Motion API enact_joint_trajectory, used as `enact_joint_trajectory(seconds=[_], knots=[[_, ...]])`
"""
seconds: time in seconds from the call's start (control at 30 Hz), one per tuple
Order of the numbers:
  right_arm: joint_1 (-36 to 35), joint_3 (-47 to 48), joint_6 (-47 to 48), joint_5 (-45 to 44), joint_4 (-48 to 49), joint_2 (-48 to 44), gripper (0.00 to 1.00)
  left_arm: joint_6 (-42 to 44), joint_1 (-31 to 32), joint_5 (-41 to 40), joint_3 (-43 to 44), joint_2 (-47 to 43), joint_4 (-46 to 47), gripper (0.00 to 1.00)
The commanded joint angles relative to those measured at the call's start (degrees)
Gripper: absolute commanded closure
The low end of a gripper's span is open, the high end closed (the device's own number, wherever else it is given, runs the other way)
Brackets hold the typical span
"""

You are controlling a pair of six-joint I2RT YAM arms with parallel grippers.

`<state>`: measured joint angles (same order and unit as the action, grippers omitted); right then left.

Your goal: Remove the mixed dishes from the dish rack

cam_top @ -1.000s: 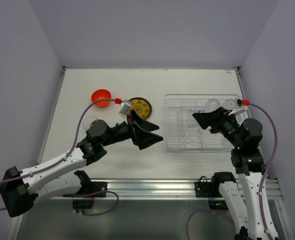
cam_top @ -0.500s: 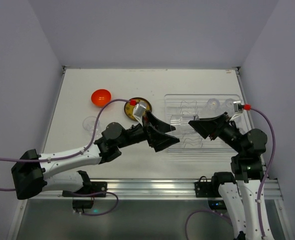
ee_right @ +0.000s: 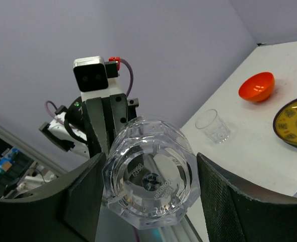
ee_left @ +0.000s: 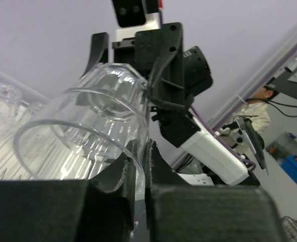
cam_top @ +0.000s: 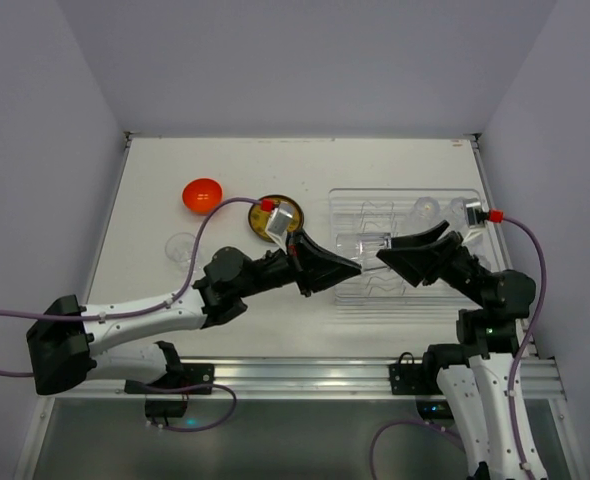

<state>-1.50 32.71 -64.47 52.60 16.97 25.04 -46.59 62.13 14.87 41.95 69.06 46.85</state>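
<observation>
Tabletop white, rack at right; cup hangs over rack, my right claw gripping its base, left claw pinched on rim. Thin rim pinch could slip once right releases.

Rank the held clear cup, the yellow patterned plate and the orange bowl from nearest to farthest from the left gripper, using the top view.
1. Clear cup, at the left gripper tips, over the dish rack.
2. Yellow patterned plate, left of the rack.
3. Orange bowl, farther left and back.
</observation>
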Motion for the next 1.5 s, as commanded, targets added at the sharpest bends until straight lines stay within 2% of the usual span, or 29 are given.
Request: enact_joint_trajectory(seconds=[0.0,0.07,0.1,0.13,0.17,0.2,0.27,0.3,0.33,0.37,0.4,0.43,0.47,0.5,0.57,0.63,0.7,0.8,0.9,1.07,1.47], knots=[[0.09,0.07,-2.96,3.92,10.1,0.71,1.0,1.24,0.71,0.16,2.25,-0.06,5.71,1.0],[0.09,0.16,-2.25,3.74,9.04,0.98,0.99,1.76,0.71,-0.28,1.99,-0.67,5.71,1.0],[0.09,0.25,-1.46,3.83,8.87,1.15,0.93,2.02,0.8,-0.54,1.82,-0.94,5.1,1.0],[0.09,0.42,-0.75,3.65,7.74,1.33,0.79,2.81,0.71,-1.68,1.9,-1.38,4.05,1.0],[0.09,1.21,0.47,3.22,5.72,1.24,0.27,3.6,0.71,-2.91,2.16,-2.51,2.04,1.0],[0.09,2.35,6.05,0.69,-3.08,1.16,0.01,4.65,0.71,-4.14,3.38,-3.31,-4.33,1.0],[0.09,6.47,15.9,-7.81,-18.48,1.5,0.01,8.43,0.71,-10.28,5.23,-4.98,-13.14,1.0],[0.09,10.84,22.91,-13.08,-26.12,2.03,0.01,9.75,0.71,-12.74,6.37,-6.9,-23.19,1.0],[0.18,12.28,25.42,-23.75,-35.68,2.56,0.01,12.46,0.71,-19.64,9.17,-7.79,-28.6,1.0],[0.09,14.55,27.53,-28.47,-38.91,3.08,0.01,13.62,0.63,-23.45,10.76,-8.58,-34.57,1.0],[0.09,15.36,30.77,-32.43,-41.82,4.04,0.01,14.24,0.63,-27.14,12.26,-9.63,-45.42,1.0],[0.09,15.8,32.02,-35.95,-45.59,4.32,0.01,14.24,-0.07,-34.14,15.41,-9.82,-51.71,1.0],[0.09,15.98,32.73,-40.34,-46.41,4.41,0.01,14.16,-1.03,-36.21,17.09,-9.64,-57.25,1.0],[0.09,15.72,33.87,-41.34,-46.68,4.41,0.01,14.16,-2.52,-36.84,18.67,-8.51,-67.23,1.0],[0.09,15.11,34.32,-41.88,-46.77,4.49,0.01,13.89,-9.11,-35.71,22.8,-5.18,-79.64,1.0],[0.09,14.84,34.93,-41.79,-46.5,5.54,0.01,16.25,-16.12,-31.25,23.7,-2.89,-84.36,1.0],[0.09,14.75,36.07,-41.79,-46.42,6.34,0.01,17.75,-19.22,-29.64,24.84,0.89,-90.67,1.0],[0.09,14.14,37.56,-40.82,-46.41,7.39,0.01,19.25,-21.43,-30.61,25.98,5.29,-95.53,1.0],[0.09,13.35,38.62,-40.56,-46.5,7.48,0.01,20.83,-22.05,-27.37,26.33,8.19,-94.67,1.0],[0.09,12.56,39.85,-37.83,-46.33,6.43,0.01,22.15,-23.28,-29.29,28.09,15.13,-98.09,1.0],[0.09,12.29,40.47,-34.93,-45.54,6.52,0.01,26.28,-26.8,-27.97,29.41,25.6,-96.77,1.0]])
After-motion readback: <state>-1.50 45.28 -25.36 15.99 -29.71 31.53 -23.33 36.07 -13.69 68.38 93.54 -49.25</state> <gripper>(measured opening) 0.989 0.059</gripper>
